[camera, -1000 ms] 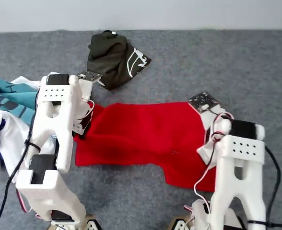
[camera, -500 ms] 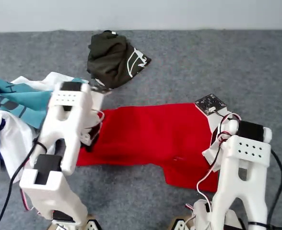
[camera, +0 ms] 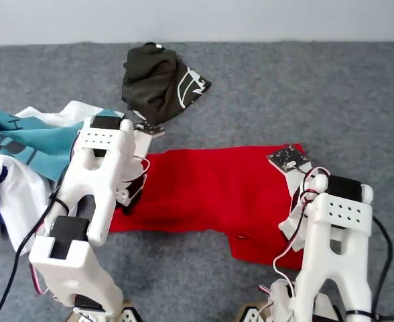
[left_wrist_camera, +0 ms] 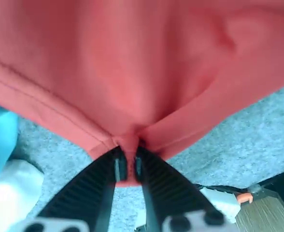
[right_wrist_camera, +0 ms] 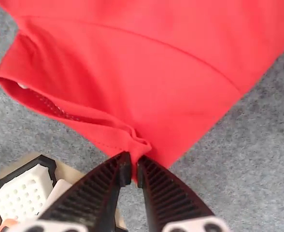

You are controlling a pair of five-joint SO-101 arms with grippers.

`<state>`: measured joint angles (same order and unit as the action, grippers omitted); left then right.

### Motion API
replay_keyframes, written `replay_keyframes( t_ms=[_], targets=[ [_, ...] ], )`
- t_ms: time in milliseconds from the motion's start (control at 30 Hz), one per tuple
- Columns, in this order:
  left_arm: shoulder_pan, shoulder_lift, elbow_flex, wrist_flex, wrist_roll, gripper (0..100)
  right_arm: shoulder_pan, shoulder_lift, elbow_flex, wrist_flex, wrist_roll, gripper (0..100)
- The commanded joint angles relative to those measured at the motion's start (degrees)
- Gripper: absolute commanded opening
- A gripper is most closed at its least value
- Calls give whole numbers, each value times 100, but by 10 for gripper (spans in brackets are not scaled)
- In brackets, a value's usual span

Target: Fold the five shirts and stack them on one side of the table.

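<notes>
While pinching the red shirt (camera: 210, 194), spread flat across the middle of the grey table (camera: 331, 87), treat both ends as one. Note the left gripper (left_wrist_camera: 127, 166) nipped narrow on a small tuck of cloth at the end beside the teal and white shirts (camera: 23, 144), and the right gripper (right_wrist_camera: 132, 169) clamped likewise on a puckered bit of hem at the opposite end. Judge both grips thin, so avoid jerking. The cloth is already laid down, so open both grippers now and let it go where it lies. Steer clear of the dark shirt (camera: 158, 80) crumpled toward the table's far edge, and of the heap near the left arm.
</notes>
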<state>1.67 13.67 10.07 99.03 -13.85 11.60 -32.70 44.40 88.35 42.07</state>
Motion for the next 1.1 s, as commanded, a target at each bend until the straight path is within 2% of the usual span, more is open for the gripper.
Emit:
replay_keyframes(
  t_ms=[0,133,267,433,567,733,967,1067],
  targets=[
    [35,-325,4,149,-70,19,101,-171,-18,136,18,75],
    [9,-334,13,158,-53,75,66,-180,-18,435,44,175],
    [-176,-334,13,158,-79,105,66,-303,-35,549,44,179],
    [-475,-343,-31,158,-97,105,110,-1218,-273,374,0,180],
    [-844,-343,-207,158,-466,103,119,-1604,-343,-497,-695,180],
    [-1327,-334,-268,158,-1011,103,75,-989,-18,-2176,-1662,180],
    [-1380,-334,-259,158,-1635,103,110,857,35,-3899,-1925,180],
    [-1380,-334,-259,158,-1670,103,101,1402,35,-4418,-1925,179]
  ],
)
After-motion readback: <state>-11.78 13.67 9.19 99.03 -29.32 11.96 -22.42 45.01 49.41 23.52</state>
